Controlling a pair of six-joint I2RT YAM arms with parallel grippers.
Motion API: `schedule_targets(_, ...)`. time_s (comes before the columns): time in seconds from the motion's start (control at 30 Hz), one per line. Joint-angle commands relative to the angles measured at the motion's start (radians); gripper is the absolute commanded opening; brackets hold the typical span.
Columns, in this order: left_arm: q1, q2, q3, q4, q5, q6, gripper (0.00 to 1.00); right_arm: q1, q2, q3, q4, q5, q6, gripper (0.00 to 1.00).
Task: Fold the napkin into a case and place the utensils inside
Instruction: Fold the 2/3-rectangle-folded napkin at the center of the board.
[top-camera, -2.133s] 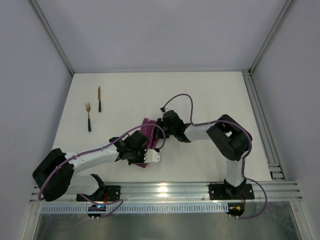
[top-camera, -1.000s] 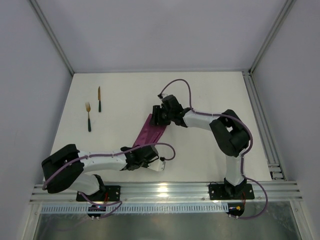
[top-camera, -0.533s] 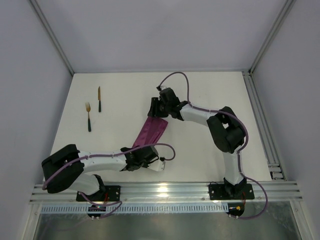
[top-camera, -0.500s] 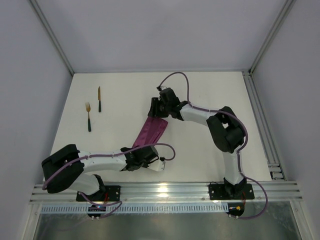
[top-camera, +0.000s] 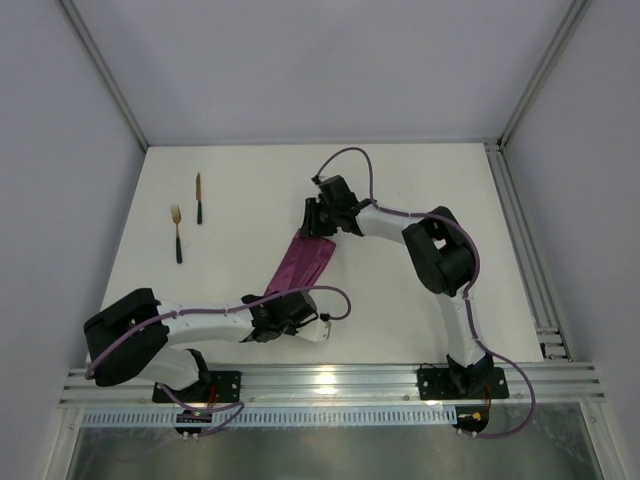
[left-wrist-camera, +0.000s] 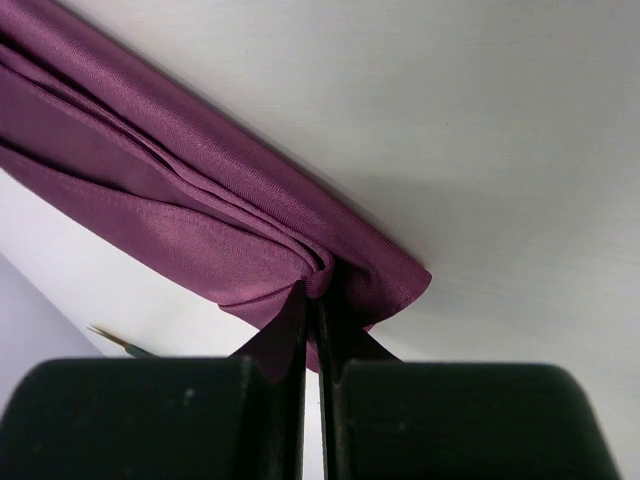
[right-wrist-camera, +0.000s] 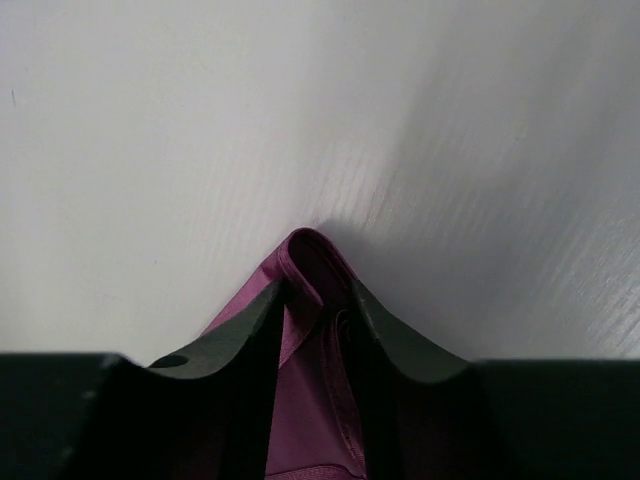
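Folded napkin (top-camera: 300, 265) lay stretched on tabletop (top-camera: 420, 190); left pincer (left-wrist-camera: 312, 310) pinched tight on near end, right pincer (right-wrist-camera: 315, 290) partly open around far fold. fork (top-camera: 177, 232) and knife (top-camera: 199, 197) lay close together, far-left.

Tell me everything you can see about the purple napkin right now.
The napkin is plain magenta-purple cloth, soft with a slight sheen, folded into a narrow layered strip. It lies diagonally on the white table, stretched between both arms. The left gripper is shut on its near end; the right gripper is partly open, with the bunched far tip between its fingers.
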Motion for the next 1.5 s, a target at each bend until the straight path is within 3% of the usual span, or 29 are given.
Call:
schedule_targets(0.0, 0.002, 0.043, -0.047, -0.055, 0.1, -0.04, 0.0, 0.003, -0.004, 0.029, 0.028, -0.046, -0.001, 0.35)
schedule_targets(0.1, 0.002, 0.04, -0.047, -0.056, 0.105, -0.048, 0.0, 0.003, -0.011, 0.025, 0.043, -0.043, -0.006, 0.21)
schedule_targets(0.3, 0.002, 0.038, -0.05, -0.055, 0.114, -0.057, 0.0, 0.003, -0.029, 0.018, 0.054, -0.02, -0.031, 0.15)
schedule_targets(0.43, 0.002, 0.038, -0.05, -0.055, 0.117, -0.06, 0.0, 0.003, -0.005, 0.063, 0.028, -0.034, -0.047, 0.32)
schedule_targets(0.63, 0.004, 0.043, -0.05, -0.055, 0.119, -0.06, 0.0, 0.002, 0.052, 0.149, -0.025, -0.034, -0.087, 0.31)
schedule_targets(0.9, 0.002, 0.052, -0.05, -0.05, 0.12, -0.065, 0.01, 0.003, 0.042, 0.132, -0.035, -0.037, -0.083, 0.18)
schedule_targets(1.03, 0.002, 0.049, -0.049, -0.051, 0.122, -0.065, 0.0, 0.003, 0.022, 0.124, -0.064, -0.017, -0.089, 0.31)
schedule_targets(1.33, 0.002, 0.049, -0.049, -0.053, 0.123, -0.063, 0.0, 0.003, 0.02, 0.107, -0.076, -0.009, -0.097, 0.32)
schedule_targets(1.47, 0.004, 0.047, -0.047, -0.053, 0.125, -0.065, 0.0, 0.0, 0.019, 0.11, -0.088, 0.025, -0.115, 0.41)
